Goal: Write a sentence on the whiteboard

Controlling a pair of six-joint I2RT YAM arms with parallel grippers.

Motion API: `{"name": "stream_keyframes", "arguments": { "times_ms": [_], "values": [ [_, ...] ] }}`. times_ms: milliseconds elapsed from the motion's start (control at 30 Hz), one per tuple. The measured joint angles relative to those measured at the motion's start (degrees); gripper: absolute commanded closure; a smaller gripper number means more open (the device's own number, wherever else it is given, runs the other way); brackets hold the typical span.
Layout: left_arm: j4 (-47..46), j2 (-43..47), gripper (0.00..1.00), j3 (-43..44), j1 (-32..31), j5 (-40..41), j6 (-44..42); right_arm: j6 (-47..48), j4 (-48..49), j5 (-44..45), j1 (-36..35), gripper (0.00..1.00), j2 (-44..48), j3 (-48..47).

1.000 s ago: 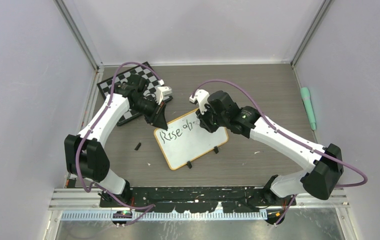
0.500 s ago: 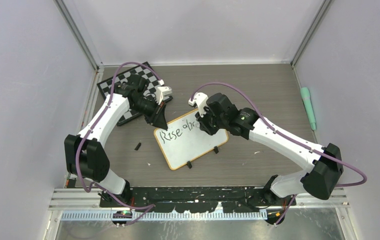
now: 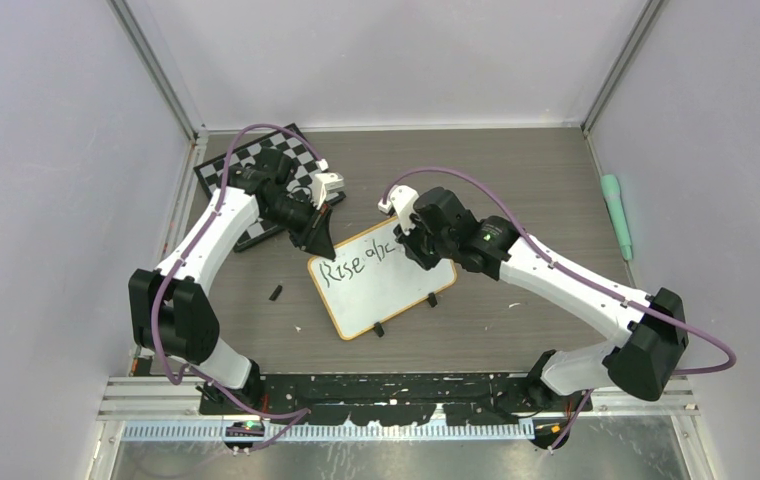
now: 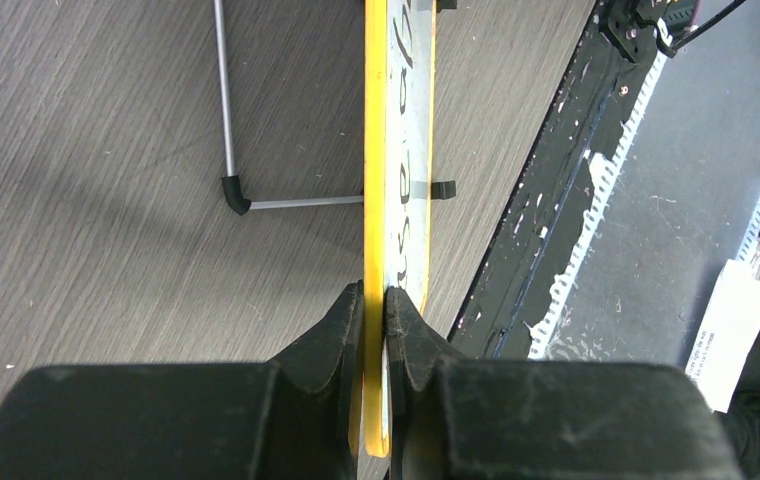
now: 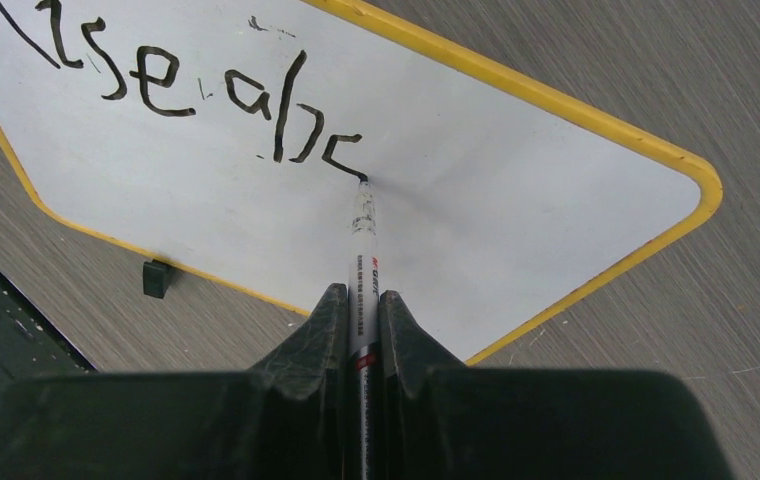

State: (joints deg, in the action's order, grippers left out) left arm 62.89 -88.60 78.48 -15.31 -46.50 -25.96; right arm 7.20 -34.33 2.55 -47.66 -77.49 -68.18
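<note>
The small rectangular whiteboard [image 3: 381, 295], white with a yellow-orange rim, lies tilted at the centre of the top view. The left gripper [image 4: 374, 300] pinches its rim narrowly and steadies it. The right gripper [image 5: 361, 300] is clamped on a slim white-barrelled marker [image 5: 361, 245], tip touching the board at the end of the black handwritten sentence [image 5: 166, 95], which reads "Rise ab" plus an unfinished letter. Writing is mid-word. Next, it probably has to close that letter with light, even pressure.
</note>
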Motion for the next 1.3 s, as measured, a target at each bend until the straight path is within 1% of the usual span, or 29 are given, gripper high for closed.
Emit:
{"name": "stream_keyframes", "arguments": {
  "times_ms": [500,767,967,1300],
  "values": [
    [0.0,0.0,1.0,0.0,0.0,-0.1,0.0,-0.3,0.4,0.3,0.0,1.0,-0.4,-1.7],
    [0.0,0.0,0.99,0.0,0.0,-0.1,0.0,-0.4,0.4,0.3,-1.3,1.0,-0.9,-2.0],
    [0.1,0.0,1.0,0.0,0.0,-0.3,0.0,-0.9,0.4,-1.7,-1.4,1.0,-0.7,-2.0],
    [0.2,0.0,0.99,0.0,0.0,-0.5,0.0,-1.2,0.5,-2.5,0.4,1.0,4.9,-2.0]
  ]
}}
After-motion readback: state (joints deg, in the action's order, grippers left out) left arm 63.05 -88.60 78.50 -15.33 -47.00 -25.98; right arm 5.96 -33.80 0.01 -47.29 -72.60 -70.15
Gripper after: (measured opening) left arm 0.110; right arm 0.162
